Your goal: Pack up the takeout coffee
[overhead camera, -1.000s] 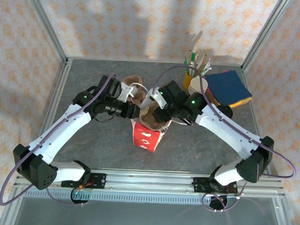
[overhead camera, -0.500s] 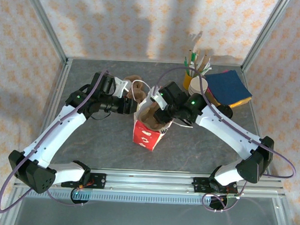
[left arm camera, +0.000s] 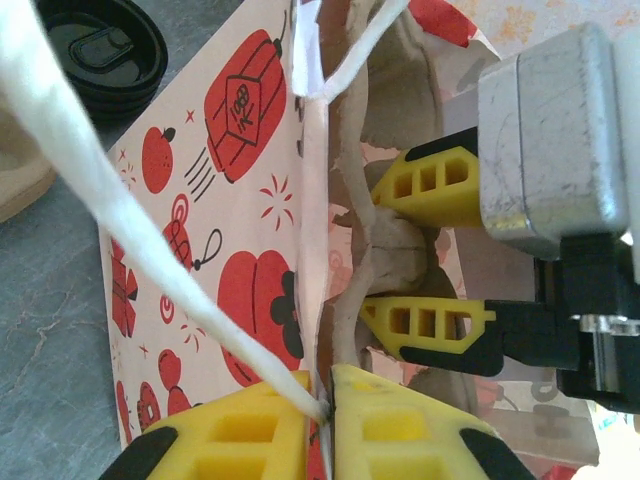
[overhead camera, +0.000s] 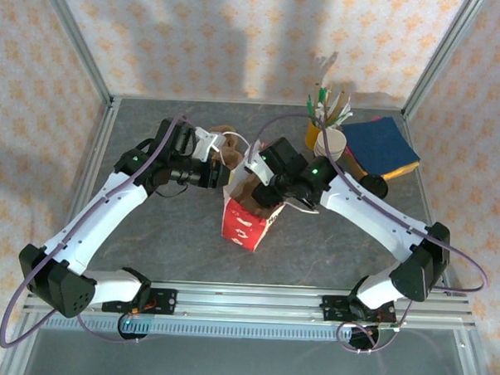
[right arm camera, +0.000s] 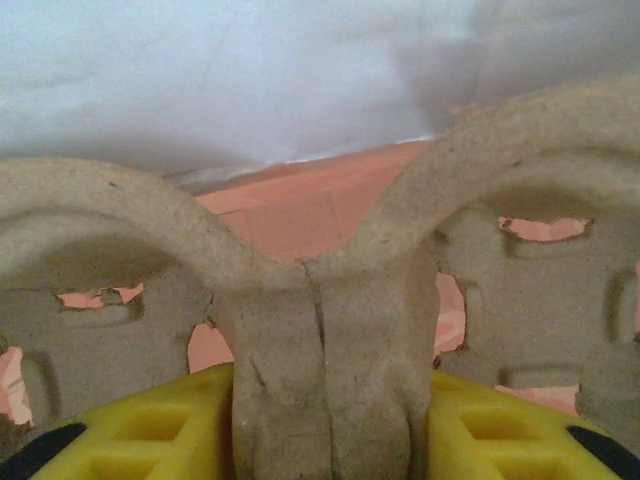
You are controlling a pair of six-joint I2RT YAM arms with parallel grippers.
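Red bag (overhead camera: 245,227) on grey table (overhead camera: 165,238)

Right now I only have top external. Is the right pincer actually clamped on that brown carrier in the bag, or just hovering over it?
Observer: Clamped. Right wrist shows the right pincer shut on the central ridge of the pulp cup carrier.
Operator: And the left one, what's it holding?
Observer: Left wrist shows the left pincer pinching the rim of the paper bag, right where the white handle joins it.
Operator: Is the carrier inside the bag?
Observer: Yes. Left wrist shows it between the bag's two walls.
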